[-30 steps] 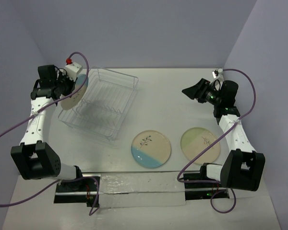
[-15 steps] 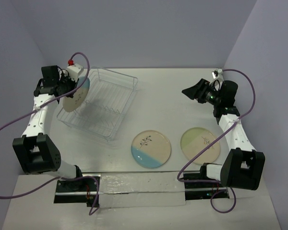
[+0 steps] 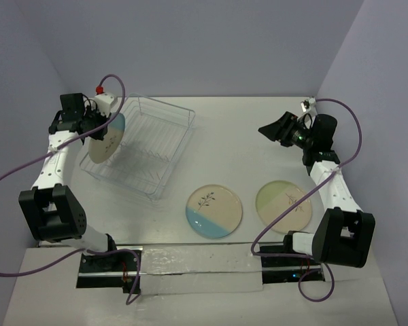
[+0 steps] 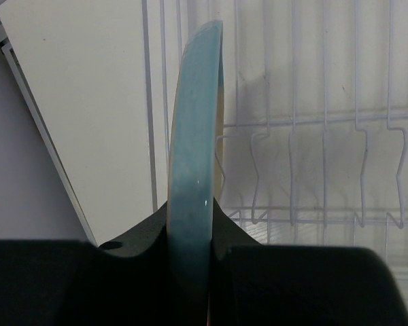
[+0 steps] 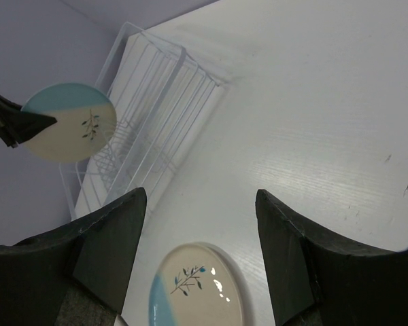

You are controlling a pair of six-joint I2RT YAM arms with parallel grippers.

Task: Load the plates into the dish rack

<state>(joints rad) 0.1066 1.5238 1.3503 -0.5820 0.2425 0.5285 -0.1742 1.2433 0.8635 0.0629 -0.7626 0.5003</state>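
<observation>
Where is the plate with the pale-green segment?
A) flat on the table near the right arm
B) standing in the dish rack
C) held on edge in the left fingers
A: the green-segment plate lies flat on the table beside the right arm, right of the flat blue-segment plate.

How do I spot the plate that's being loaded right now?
Find the wire dish rack at the far left of the table. At its left edge the left end effector grips a plate by the rim. It alone stands on edge in the air, blue segment up; the other two plates lie flat.
</observation>
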